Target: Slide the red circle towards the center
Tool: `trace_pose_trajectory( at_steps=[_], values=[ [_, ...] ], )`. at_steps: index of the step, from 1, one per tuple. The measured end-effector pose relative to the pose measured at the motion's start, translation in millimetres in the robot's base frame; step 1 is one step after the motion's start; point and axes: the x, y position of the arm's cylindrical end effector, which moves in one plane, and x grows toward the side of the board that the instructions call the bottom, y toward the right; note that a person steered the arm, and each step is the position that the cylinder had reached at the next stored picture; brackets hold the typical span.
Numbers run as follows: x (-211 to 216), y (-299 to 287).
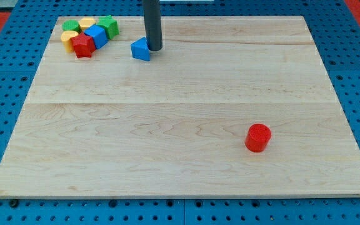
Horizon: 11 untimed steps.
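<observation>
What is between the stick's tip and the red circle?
Nothing: in the camera view, only bare board lies between my tip and the red circle.

Light wooden board (180, 81), plank seams running across it, lies on a blue perforated surface (5, 69). Red circle (258, 137) sits alone on the board toward the view's bottom right, well apart from all other blocks. Blue triangular block (140, 49) lies near the top edge, left of centre. Cluster at the top left corner, packed close together: green block (72, 26), yellow block (87, 25), green star-like block (108, 26), yellow block (69, 37), blue cube (96, 35), red star-like block (83, 45).
</observation>
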Motion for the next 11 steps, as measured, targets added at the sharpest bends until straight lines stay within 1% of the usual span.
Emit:
trace_pose_trajectory(
  at_steps=[1, 2, 3, 4, 5, 6, 7, 8, 9, 10, 11],
  values=[
    [22, 2],
    [12, -61],
    [-17, -67],
    [17, 2],
    [97, 83],
    [149, 169],
    [209, 239],
    [250, 223],
    [237, 151],
    [181, 144],
    [140, 120]
  ],
)
